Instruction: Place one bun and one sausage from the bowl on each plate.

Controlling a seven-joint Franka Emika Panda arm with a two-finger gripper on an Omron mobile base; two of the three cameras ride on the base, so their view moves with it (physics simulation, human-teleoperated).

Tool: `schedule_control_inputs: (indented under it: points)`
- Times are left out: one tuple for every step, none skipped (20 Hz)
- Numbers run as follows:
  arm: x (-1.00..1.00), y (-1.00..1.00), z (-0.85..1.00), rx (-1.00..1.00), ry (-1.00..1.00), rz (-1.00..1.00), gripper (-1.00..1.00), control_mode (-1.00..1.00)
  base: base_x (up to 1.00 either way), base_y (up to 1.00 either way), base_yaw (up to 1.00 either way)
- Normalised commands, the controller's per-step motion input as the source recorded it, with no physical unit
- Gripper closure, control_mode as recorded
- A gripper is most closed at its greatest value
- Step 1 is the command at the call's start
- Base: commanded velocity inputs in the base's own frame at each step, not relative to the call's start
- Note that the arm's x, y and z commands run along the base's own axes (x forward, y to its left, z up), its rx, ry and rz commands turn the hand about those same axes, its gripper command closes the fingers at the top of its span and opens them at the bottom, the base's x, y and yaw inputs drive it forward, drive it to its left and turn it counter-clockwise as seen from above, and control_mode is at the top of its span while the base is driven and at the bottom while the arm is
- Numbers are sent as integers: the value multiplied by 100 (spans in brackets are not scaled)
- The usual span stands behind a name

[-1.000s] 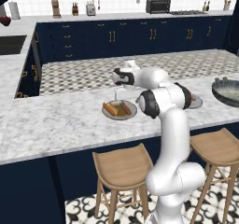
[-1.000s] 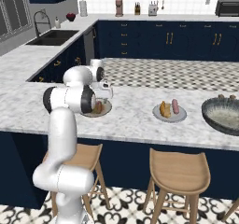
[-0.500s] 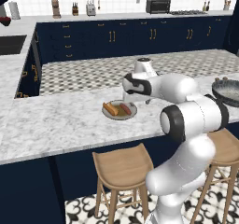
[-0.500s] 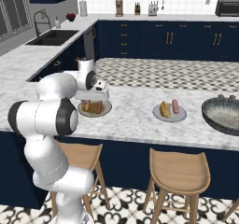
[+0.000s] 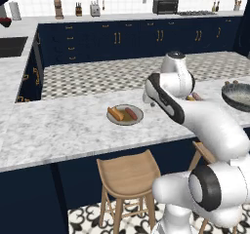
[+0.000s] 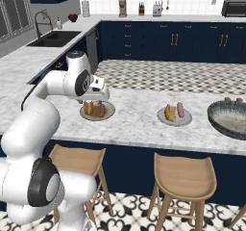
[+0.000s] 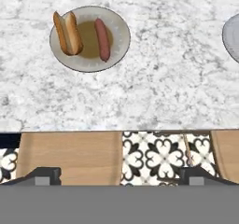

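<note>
You face a marble counter (image 6: 139, 124) with stools (image 6: 185, 174) tucked beneath its near edge. In the right base view, two plates sit on it side by side: the left plate (image 6: 97, 110) holds a bun (image 6: 89, 108) and a sausage (image 6: 102, 109); the right plate (image 6: 174, 116) holds another bun (image 6: 170, 113) to the left of another sausage (image 6: 180, 109). The bowl (image 6: 230, 120) sits further right, near the counter's end. Behind lie cabinets and a sink (image 6: 55, 38) at far left.
</note>
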Motion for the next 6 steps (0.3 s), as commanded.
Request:
schedule_control_inputs:
  points:
    - [-100,0,100,1,-33,0,-100,-100,0,0,0]
    - [-100,0,100,1,-31,0,-100,-100,0,0,0]
    - [-100,0,100,2,-25,0,-100,-100,0,0,0]
    - [-100,0,100,3,-20,0,-100,-100,0,0,0]
    - [-100,0,92,3,-16,0,-100,-100,0,0,0]
    - [-98,0,61,7,-7,0,-100,-100,0,0,0]
